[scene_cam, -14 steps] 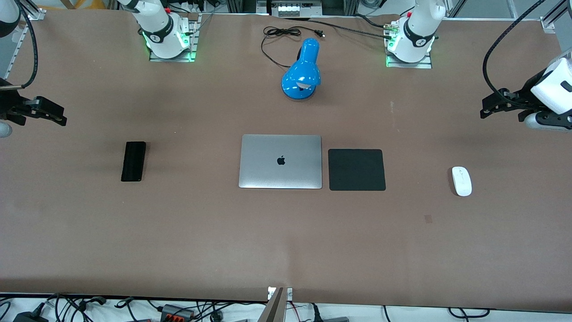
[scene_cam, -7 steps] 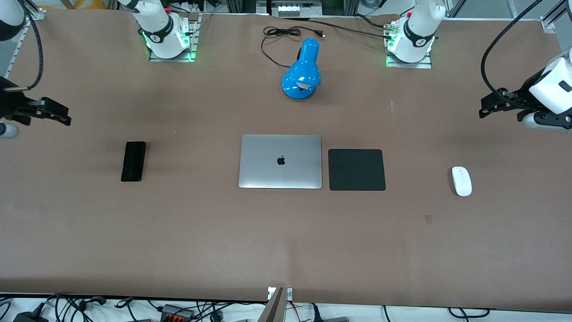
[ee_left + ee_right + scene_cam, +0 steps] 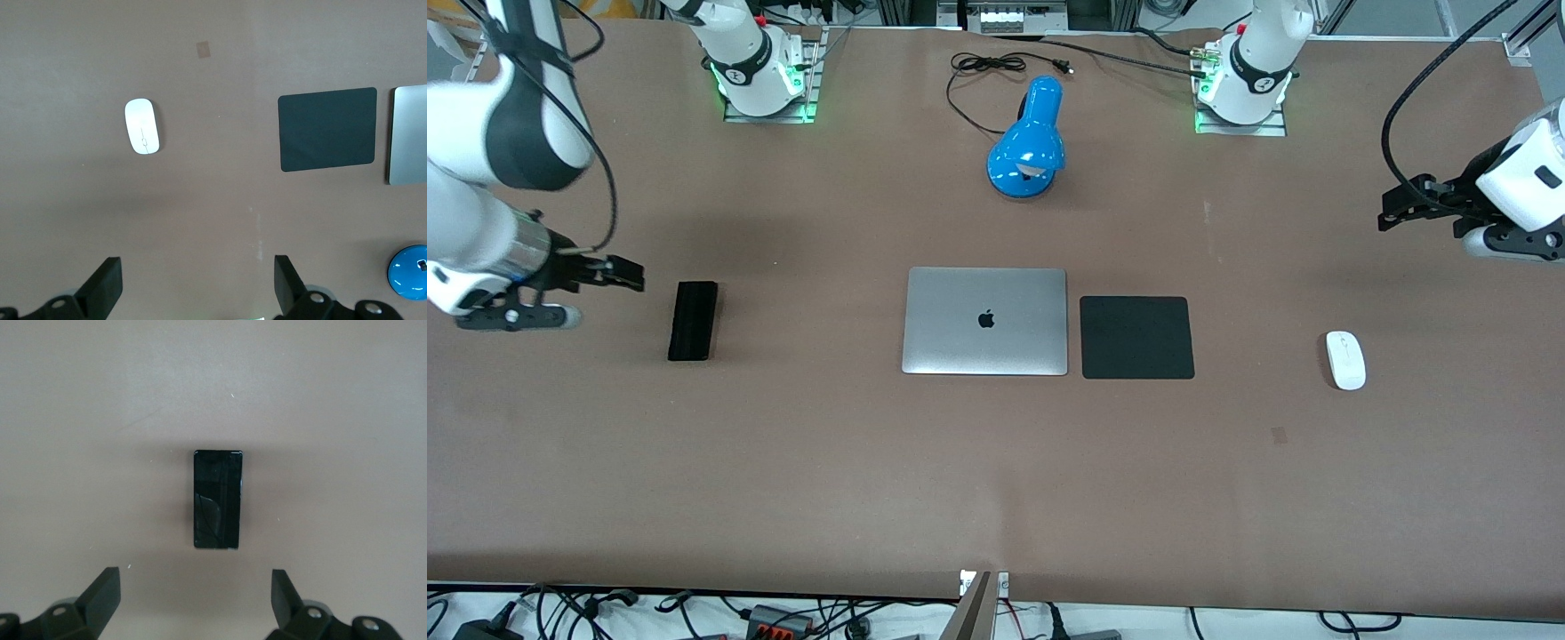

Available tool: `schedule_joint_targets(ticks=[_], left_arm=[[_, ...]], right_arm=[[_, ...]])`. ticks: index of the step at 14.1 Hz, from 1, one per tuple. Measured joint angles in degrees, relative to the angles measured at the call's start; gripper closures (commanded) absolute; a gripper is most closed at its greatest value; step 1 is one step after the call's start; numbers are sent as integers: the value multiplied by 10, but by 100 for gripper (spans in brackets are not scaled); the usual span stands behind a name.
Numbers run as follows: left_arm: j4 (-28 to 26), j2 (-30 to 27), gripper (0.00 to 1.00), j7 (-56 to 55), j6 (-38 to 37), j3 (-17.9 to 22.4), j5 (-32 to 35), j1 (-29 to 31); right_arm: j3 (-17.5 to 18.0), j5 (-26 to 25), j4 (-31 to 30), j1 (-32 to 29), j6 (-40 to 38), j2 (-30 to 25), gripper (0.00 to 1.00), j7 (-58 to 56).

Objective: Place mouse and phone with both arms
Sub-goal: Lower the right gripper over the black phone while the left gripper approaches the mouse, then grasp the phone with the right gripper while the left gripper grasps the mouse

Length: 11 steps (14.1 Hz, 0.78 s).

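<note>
The black phone (image 3: 693, 321) lies flat on the table toward the right arm's end; it also shows in the right wrist view (image 3: 217, 499). My right gripper (image 3: 624, 276) is open and empty, high over the phone's area. The white mouse (image 3: 1345, 360) lies toward the left arm's end; it also shows in the left wrist view (image 3: 141, 126). My left gripper (image 3: 1396, 209) is open and empty, up over the table at that end, apart from the mouse.
A closed silver laptop (image 3: 985, 321) lies mid-table with a black square pad (image 3: 1136, 338) beside it on the left arm's side. A blue desk lamp (image 3: 1029, 142) with its black cord (image 3: 978, 76) stands farther from the front camera than the laptop.
My right arm has lowered almost straight down, its gripper still high over the phone's area. My left gripper has barely shifted.
</note>
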Motion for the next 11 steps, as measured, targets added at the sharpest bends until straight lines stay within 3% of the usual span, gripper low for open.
schedule_joint_targets(ticks=[6,11], left_arm=[[7,67,0,0,2,9,13,23],[10,157,0,60,105,14,13,105]], right_arm=[[0,0,-124,-3,196,33,0,0],[0,0,-155,-3,308,99,0,-4]])
